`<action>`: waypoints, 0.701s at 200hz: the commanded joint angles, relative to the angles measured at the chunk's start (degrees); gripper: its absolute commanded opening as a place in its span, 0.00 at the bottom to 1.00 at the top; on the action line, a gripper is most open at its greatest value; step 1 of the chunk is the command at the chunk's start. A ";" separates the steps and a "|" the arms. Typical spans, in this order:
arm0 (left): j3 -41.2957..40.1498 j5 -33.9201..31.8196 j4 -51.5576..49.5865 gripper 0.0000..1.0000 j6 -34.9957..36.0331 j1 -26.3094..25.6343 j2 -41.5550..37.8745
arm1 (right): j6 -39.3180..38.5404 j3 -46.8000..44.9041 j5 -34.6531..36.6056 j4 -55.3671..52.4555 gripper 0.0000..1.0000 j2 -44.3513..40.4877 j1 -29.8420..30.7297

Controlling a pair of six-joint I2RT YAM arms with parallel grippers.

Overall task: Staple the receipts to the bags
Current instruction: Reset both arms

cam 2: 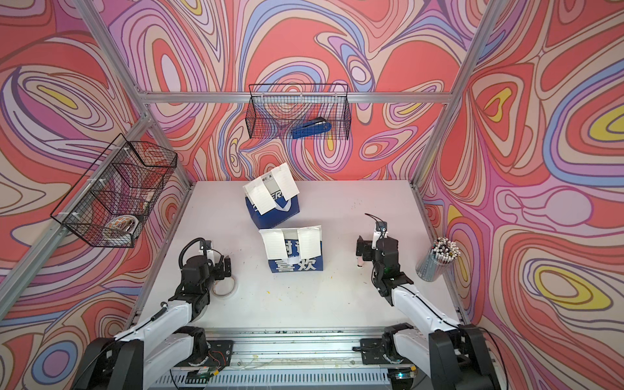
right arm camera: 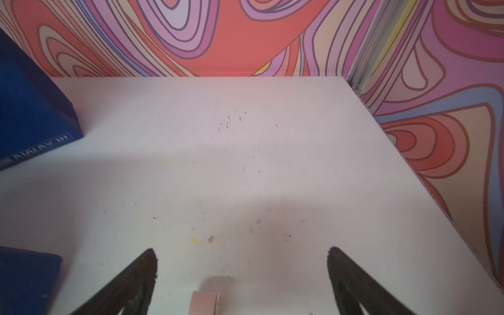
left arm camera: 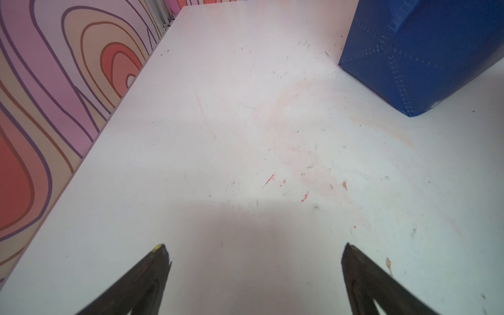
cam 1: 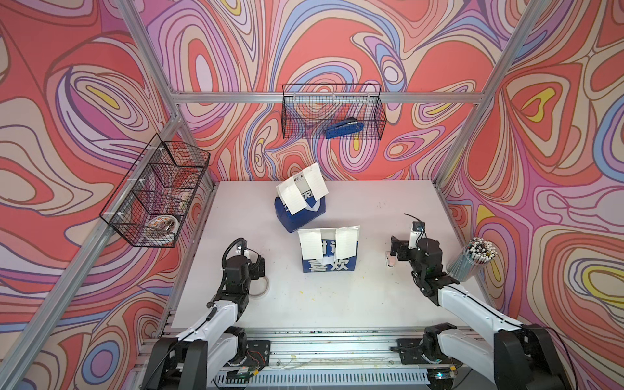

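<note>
White tabletop (cam 1: 371, 209) holds both bags: the Chinese-lettered bag (cam 1: 329, 265) stands between your arms, the Latin-lettered bag (cam 1: 297, 216) behind it, with receipts (cam 1: 311, 244) draped over their rims. Your left gripper (left arm camera: 253, 251) and right gripper (right arm camera: 241, 253) are both spread wide and empty. Your stapler (cam 1: 344, 130) lies lengthwise along the back-wall basket (cam 1: 297, 111), likely nearer your right arm.
</note>
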 commanded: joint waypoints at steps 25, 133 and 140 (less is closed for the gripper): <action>-0.01 2.66 30.29 1.00 5.72 -0.34 12.37 | -4.40 -5.07 2.44 33.65 0.98 12.43 -0.33; 8.11 -1.98 31.13 1.00 2.45 -0.82 27.64 | -3.69 0.51 4.97 51.55 0.98 35.93 -1.49; 7.24 -2.38 33.15 1.00 2.53 -0.87 28.13 | -3.63 0.92 4.93 50.98 0.99 35.96 -1.61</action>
